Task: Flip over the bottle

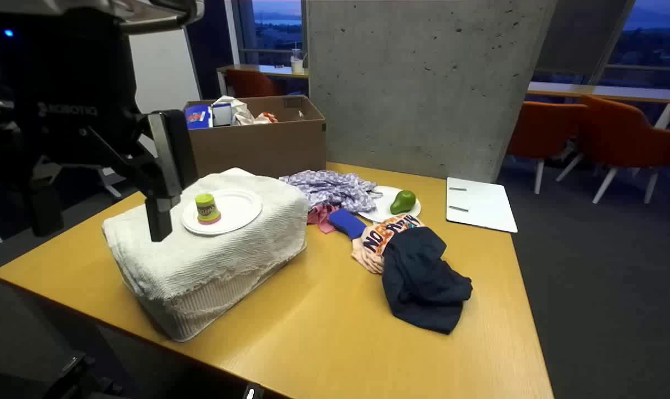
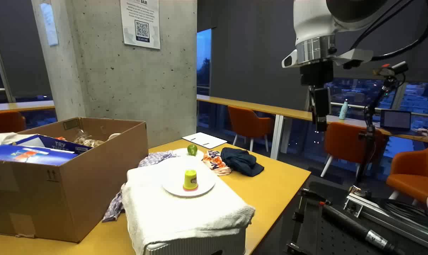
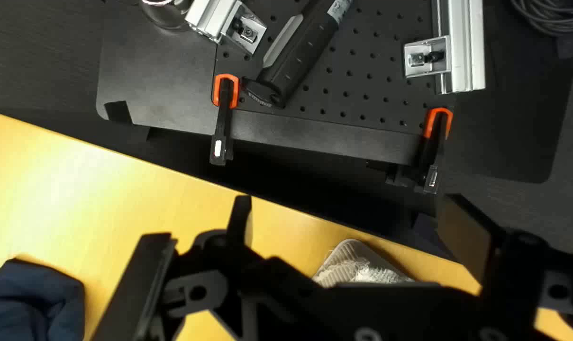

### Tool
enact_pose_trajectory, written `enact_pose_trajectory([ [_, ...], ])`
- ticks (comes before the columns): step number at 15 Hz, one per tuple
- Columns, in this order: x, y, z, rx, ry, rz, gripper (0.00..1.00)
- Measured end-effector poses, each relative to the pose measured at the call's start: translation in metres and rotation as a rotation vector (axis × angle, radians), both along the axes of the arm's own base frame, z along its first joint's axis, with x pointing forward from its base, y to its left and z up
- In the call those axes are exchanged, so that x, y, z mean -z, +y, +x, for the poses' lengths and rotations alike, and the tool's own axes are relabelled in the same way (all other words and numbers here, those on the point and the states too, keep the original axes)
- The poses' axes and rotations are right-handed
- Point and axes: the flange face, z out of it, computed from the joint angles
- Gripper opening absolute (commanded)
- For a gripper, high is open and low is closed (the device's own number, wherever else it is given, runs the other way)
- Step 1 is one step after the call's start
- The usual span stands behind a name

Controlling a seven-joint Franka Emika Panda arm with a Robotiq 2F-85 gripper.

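Note:
The small yellow-green bottle (image 1: 206, 206) stands upright on a white round plate (image 1: 241, 209), with its pinkish-red end down. Both also show in an exterior view, the bottle (image 2: 190, 179) on the plate (image 2: 207, 183). The plate lies on a box covered with a white cloth (image 1: 229, 257). My gripper (image 1: 103, 219) is open and empty, with its fingers wide apart. In an exterior view it (image 2: 320, 124) hangs high, well away from the bottle. In the wrist view the gripper (image 3: 355, 220) is above the table's edge. The bottle and plate do not show there; only a corner of the covered box does.
A large cardboard box (image 2: 104, 193) stands beside the covered box. Crumpled cloths (image 1: 329, 191), a blue item (image 1: 347, 223), a green fruit on a plate (image 1: 403, 201), a dark cap-like cloth (image 1: 423, 282) and a white board (image 1: 479, 204) lie on the table (image 1: 335, 327).

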Motion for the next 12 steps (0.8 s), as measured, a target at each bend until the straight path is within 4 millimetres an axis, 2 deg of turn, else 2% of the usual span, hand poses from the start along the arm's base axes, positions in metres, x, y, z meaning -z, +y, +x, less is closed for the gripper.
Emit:
enact_pose_trajectory([
  [8,0.0,0.0,0.001,0.002,-0.006,-0.004,1.0],
  [12,0.003,-0.001,0.023,0.01,-0.106,-0.032,1.0],
])
